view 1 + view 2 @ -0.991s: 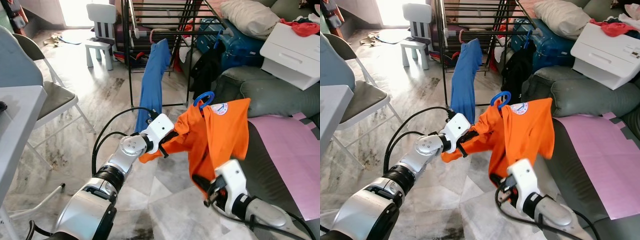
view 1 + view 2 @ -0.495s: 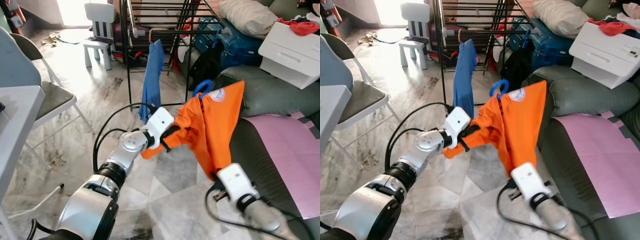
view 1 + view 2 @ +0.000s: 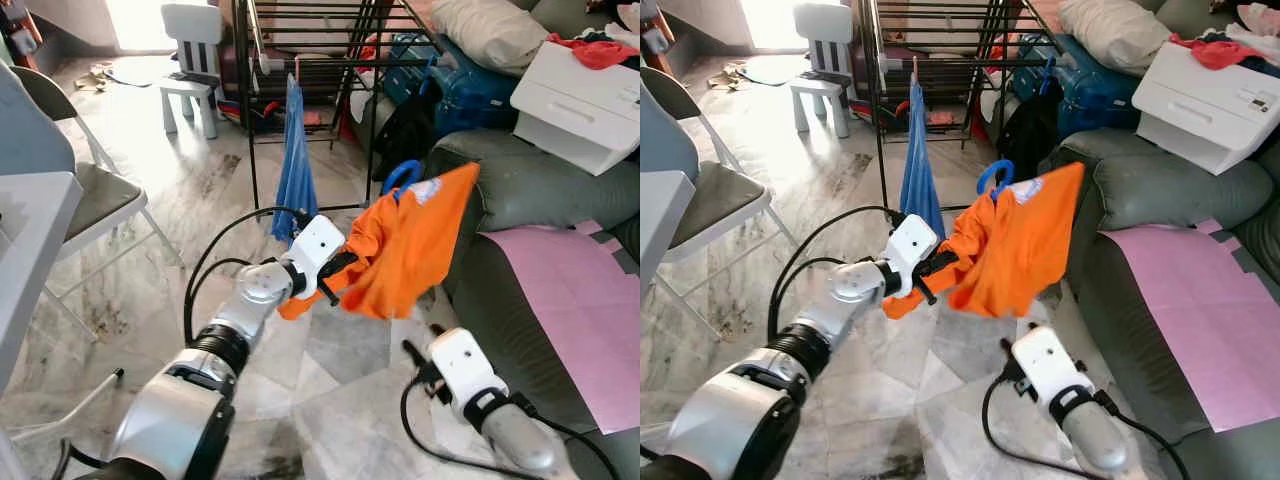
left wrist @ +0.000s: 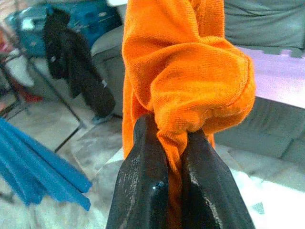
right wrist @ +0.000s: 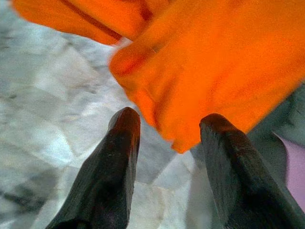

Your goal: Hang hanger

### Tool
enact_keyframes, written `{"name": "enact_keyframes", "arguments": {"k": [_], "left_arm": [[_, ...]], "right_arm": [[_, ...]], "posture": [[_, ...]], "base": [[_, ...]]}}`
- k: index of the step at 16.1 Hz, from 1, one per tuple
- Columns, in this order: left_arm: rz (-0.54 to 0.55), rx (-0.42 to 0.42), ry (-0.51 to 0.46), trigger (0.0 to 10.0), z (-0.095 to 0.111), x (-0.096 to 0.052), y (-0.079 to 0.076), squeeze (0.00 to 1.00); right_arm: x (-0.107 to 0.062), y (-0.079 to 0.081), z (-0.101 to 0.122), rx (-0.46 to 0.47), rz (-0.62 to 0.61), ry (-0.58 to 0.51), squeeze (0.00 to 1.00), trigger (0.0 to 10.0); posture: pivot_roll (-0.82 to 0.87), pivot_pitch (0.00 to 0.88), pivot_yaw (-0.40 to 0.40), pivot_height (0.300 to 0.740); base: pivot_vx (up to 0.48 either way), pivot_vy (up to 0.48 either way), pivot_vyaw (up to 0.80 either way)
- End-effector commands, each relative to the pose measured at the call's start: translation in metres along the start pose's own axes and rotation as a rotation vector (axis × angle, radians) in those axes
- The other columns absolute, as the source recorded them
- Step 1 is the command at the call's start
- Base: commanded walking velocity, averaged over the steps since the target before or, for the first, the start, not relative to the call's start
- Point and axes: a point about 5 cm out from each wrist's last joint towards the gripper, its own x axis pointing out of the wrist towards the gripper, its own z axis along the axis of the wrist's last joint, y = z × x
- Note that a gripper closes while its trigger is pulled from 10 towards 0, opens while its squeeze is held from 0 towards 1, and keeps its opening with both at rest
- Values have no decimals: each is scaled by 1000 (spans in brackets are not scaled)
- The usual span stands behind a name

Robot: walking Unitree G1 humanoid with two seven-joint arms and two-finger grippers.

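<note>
My left gripper [image 4: 174,157] is pinched tight on a bunched fold of the orange shirt [image 3: 405,245], holding it up over the marble floor [image 3: 200,200]. The shirt sits on a blue hanger [image 3: 402,175] whose hook pokes out at the collar. My right gripper [image 5: 167,143] hangs below the shirt's lower hem, fingers spread apart and gripping nothing; the hem looks just clear of them, though the cloth there is blurred.

Ahead stands the black drying rack [image 3: 300,50], with a blue garment [image 3: 295,165] hanging from its front rail and a black garment [image 3: 405,125] beside it. Bare rail shows between the two. The grey sofa [image 3: 540,190] with its pink sheet [image 3: 575,300] crowds my right side, close by the shirt. On my left are a folding chair [image 3: 95,195] and a table edge [image 3: 30,240], with open floor between them and the rack. A small white chair [image 3: 190,45] stands farther back.
</note>
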Motion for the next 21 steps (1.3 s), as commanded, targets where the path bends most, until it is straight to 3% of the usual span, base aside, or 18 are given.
{"name": "enact_keyframes", "arguments": {"k": [1, 3, 8, 11, 14, 17, 19, 20, 21], "left_arm": [[-61, 70, -51, 0, 13, 2, 0, 0], [-223, 184, -20, 0, 4, -11, -3, 0], [-323, 356, 74, 0, -11, -27, 1, 0], [-371, 399, 69, 0, -12, -28, -3, 0], [-394, 416, 17, 0, -7, -29, -5, 0], [-473, 434, -53, 0, -2, -31, -12, 0], [-505, 447, -69, 0, -2, -32, -15, 0], [-511, 447, -71, 0, -2, -33, -15, 0], [-520, 446, -78, 0, -2, -33, -16, 0]], "right_arm": [[-4, -4, 8, -24, 27, -43, 1000, 10000], [-21, -25, 6, -127, 59, -23, 1000, 10000], [-42, -57, 20, -267, 90, -15, 1000, 10000], [-46, -71, 31, -297, 70, -52, 1000, 10000], [-51, -78, 27, -289, 81, -19, 1000, 10000], [-59, -77, 18, -246, 195, 40, 1000, 10000], [-57, -80, 19, -256, 203, 35, 894, 10000], [-56, -81, 19, -264, 213, 38, 710, 10000], [-55, -84, 19, -272, 222, 40, 325, 10000]], "posture": [[-47, 0, -80, 740], [-52, 0, -75, 740], [-55, 0, -67, 740], [-60, 0, -63, 740], [-60, 0, -62, 740], [-56, 0, -62, 740], [-52, 0, -59, 740], [-52, 0, -59, 740], [-49, 0, -56, 740]], "base": [[0, 0, 0], [0, 0, 0], [0, 0, 0], [0, 0, 0], [0, 0, 0], [0, 0, 0], [0, 0, 0], [0, 0, 0], [0, 0, 0]]}}
